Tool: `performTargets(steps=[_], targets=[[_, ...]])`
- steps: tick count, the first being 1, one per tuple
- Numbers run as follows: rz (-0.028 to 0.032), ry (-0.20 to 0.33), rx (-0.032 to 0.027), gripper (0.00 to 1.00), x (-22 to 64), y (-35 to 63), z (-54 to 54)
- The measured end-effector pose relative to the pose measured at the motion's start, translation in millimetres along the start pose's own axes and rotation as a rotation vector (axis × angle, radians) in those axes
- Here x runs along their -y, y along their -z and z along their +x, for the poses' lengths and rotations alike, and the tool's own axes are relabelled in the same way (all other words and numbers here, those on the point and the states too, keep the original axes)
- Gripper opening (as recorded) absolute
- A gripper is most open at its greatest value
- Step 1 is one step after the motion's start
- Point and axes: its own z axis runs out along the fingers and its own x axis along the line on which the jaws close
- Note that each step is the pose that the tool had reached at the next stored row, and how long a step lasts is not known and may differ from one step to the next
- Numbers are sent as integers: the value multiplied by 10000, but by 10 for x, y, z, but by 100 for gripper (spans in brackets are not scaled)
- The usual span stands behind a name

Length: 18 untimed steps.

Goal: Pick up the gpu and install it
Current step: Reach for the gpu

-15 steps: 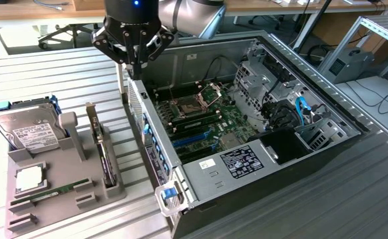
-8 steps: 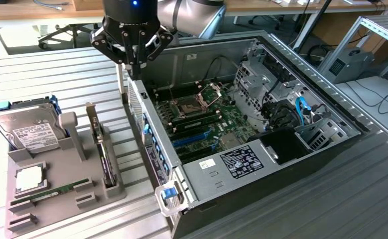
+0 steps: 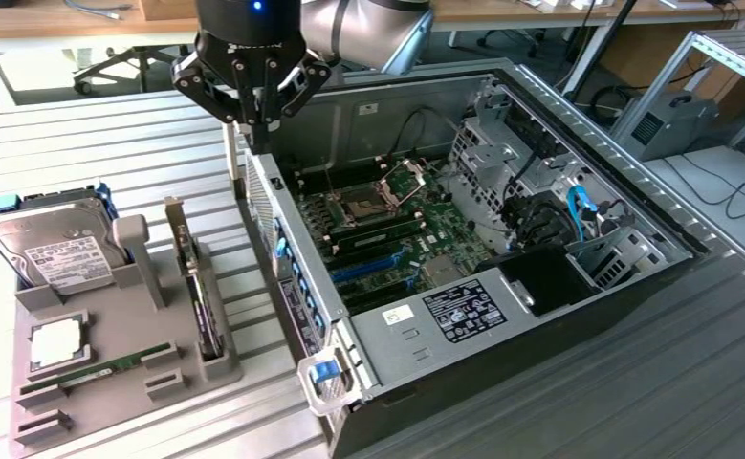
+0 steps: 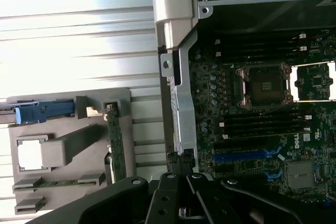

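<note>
Exterior view's left first: a grey holder (image 3: 111,406) sits on the slatted metal table (image 3: 92,143). A silver hard drive (image 3: 55,253) with a white label stands propped at the holder's far end. Nearer the camera, a square processor chip (image 3: 57,342) lies in a pocket, and a narrow green memory stick (image 3: 92,371) lies flat beside it.

At the holder's edge on the exterior view's right, the gpu (image 3: 203,306) stands on its long edge in a slot, with its metal bracket at the far end. It is untouched and not yet picked up.

Next comes my gripper (image 3: 260,143), with its fingers pressed together. It hangs over the side wall of the open computer case (image 3: 405,339), the wall that faces the holder. The gpu is on the exterior view's left of my fingertips, lower and closer to the camera. It is apart from them, and a strip of table runs between the holder and the case.

Further right, the case lies on its side with the motherboard (image 3: 385,239) exposed, its processor socket (image 3: 372,206) open and blue slots (image 3: 365,268) nearer the camera.

In the wrist view, my gripper (image 4: 181,167) is over the case's silver edge (image 4: 178,108). The gpu (image 4: 114,145) stands on edge in the holder (image 4: 68,103) on one side, and the motherboard (image 4: 252,129) lies on the other.
</note>
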Motion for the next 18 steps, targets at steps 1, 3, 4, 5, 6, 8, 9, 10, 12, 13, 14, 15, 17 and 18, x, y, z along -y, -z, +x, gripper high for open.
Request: performTargets(steps=[1, 3, 4, 5, 6, 8, 9, 10, 12, 13, 14, 15, 17, 18], targets=[[0, 0, 0, 11, 0, 0, 3], [0, 0, 1, 11, 0, 0, 7], [0, 1, 1, 11, 1, 0, 10], [0, 0, 1, 11, 1, 0, 13], [-1, 0, 0, 11, 1, 0, 15], [0, 0, 1, 11, 1, 0, 20], [0, 0, 0, 11, 1, 0, 22], [0, 0, 0, 11, 2, 1, 23], [0, 0, 0, 11, 2, 1, 26], [0, 0, 0, 11, 2, 1, 29], [0, 0, 1, 11, 2, 1, 32], [0, 0, 1, 11, 2, 1, 33], [0, 1, 1, 11, 3, 1, 35], [0, 0, 1, 11, 3, 1, 37]])
